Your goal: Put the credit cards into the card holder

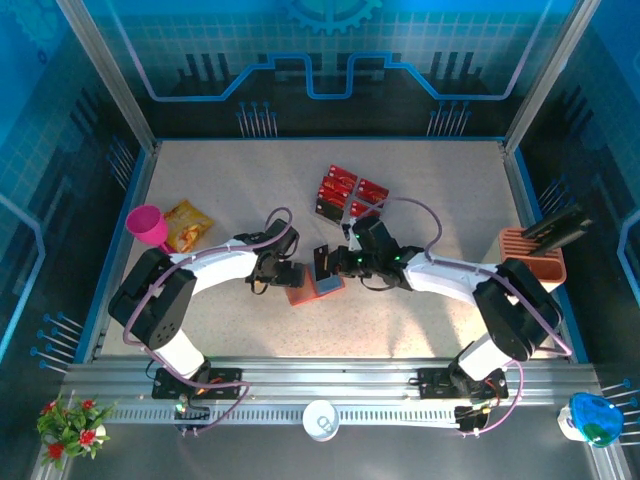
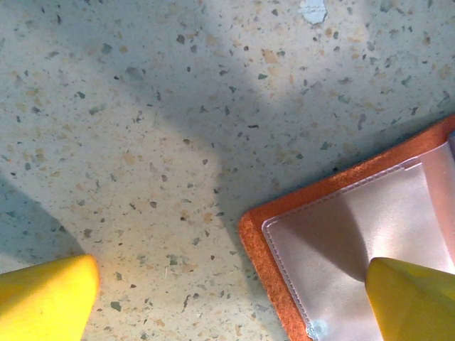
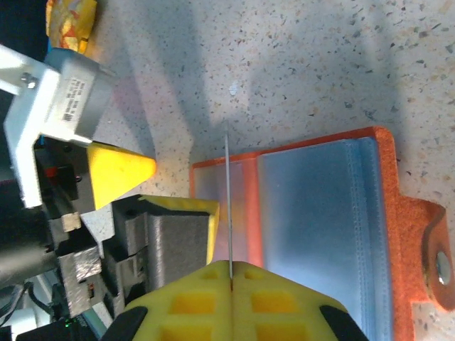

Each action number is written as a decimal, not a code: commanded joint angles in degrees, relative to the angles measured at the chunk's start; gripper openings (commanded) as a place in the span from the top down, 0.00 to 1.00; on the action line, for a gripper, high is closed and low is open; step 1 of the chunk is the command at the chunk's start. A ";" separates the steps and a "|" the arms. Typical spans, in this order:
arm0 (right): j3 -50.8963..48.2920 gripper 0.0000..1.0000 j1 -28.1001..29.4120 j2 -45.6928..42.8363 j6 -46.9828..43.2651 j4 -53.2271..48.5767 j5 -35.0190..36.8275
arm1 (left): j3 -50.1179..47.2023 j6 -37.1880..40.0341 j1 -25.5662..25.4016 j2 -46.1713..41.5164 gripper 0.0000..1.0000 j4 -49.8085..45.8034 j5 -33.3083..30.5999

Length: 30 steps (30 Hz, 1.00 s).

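The card holder lies open on the table between both arms, orange-edged with pale grey pockets. My right gripper is shut on one credit card, seen edge-on as a thin line standing over the holder's left pocket. My left gripper is open, one yellow fingertip over bare table and the other over the holder's corner. In the right wrist view the left gripper's fingers stand at the holder's left edge. More red credit cards lie in a loose group farther back.
A pink funnel and a yellow-orange snack bag sit at the left. An orange slotted rack with a dark object stands at the right edge. A white cup sits on the front rail.
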 commanded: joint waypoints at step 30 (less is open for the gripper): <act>-7.57 1.00 -0.18 3.86 -0.13 11.84 1.53 | 8.27 9.57 4.31 2.53 0.02 -1.81 2.02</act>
